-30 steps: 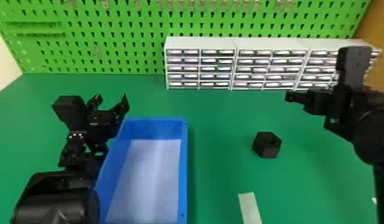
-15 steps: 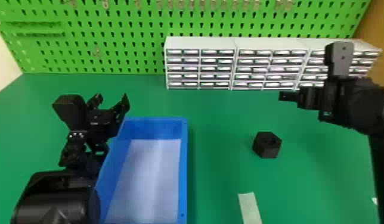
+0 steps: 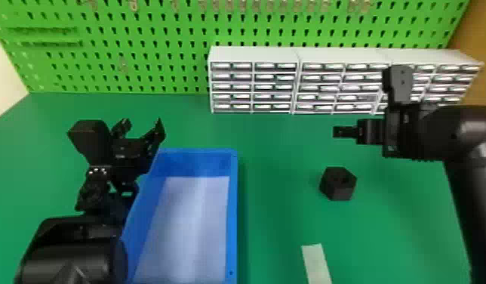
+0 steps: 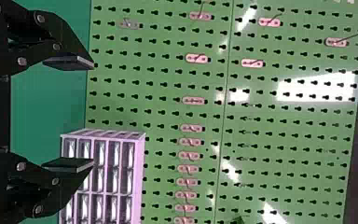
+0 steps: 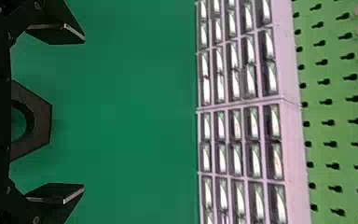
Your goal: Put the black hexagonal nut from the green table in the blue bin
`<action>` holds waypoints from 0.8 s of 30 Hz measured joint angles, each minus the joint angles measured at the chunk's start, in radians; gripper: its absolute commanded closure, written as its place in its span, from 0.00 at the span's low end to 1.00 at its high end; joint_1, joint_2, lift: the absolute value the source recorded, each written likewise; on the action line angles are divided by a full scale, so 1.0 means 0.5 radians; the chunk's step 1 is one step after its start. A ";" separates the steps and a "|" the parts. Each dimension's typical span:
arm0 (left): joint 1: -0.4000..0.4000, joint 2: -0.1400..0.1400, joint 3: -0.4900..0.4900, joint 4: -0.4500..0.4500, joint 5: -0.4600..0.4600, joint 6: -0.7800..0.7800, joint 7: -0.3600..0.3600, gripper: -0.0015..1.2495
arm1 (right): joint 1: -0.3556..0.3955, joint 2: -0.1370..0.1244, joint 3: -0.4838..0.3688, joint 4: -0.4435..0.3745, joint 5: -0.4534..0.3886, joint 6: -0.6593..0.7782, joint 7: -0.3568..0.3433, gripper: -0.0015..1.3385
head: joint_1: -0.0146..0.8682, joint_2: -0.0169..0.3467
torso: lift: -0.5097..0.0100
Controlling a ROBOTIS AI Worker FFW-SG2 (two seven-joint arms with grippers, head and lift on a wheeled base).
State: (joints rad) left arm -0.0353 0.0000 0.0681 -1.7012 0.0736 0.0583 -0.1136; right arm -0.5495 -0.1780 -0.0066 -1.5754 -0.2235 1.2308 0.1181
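Your black hexagonal nut (image 3: 338, 183) sits on the green tabletop (image 3: 278, 162), to the right of the blue bin (image 3: 234, 211) and well apart from it. It lies with its hole facing up, so the task's placement is still to be done. Your right gripper (image 3: 339, 131) hangs above the tabletop, reaching in from the right, and in the head view its tip appears just to the far side of the nut. Its fingers (image 5: 58, 32) are spread apart in the right wrist view, where you can see part of the nut in the space between them, touching neither one; the rest is hidden behind the gripper body. Your left gripper (image 3: 143, 124) is at the bin's far left corner, pointing toward the far side, and its fingers (image 4: 70, 164) are also apart, with nothing between them. The left arm covers part of the bin's left wall from your head view. Inside the bin you have a pale, whitish bottom (image 3: 189, 226). A whitish strip (image 3: 316, 262) lies on the tabletop nearer than the nut and right of the bin. At the far side you have a row of white drawer units (image 3: 253, 54), standing in front of the green pegboard (image 3: 159, 34), which carries small hooks.
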 measured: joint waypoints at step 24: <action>0.000 0.000 -0.011 0.003 -0.003 0.000 0.019 0.41 | -0.141 0.001 0.269 0.483 -0.112 -0.115 0.003 0.13 | 0.79 0.19 | 0.79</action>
State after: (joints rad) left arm -0.0353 0.0000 0.0625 -1.7000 0.0720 0.0583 -0.1042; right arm -0.6199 -0.1773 0.1278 -1.3340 -0.2797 1.1731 0.1196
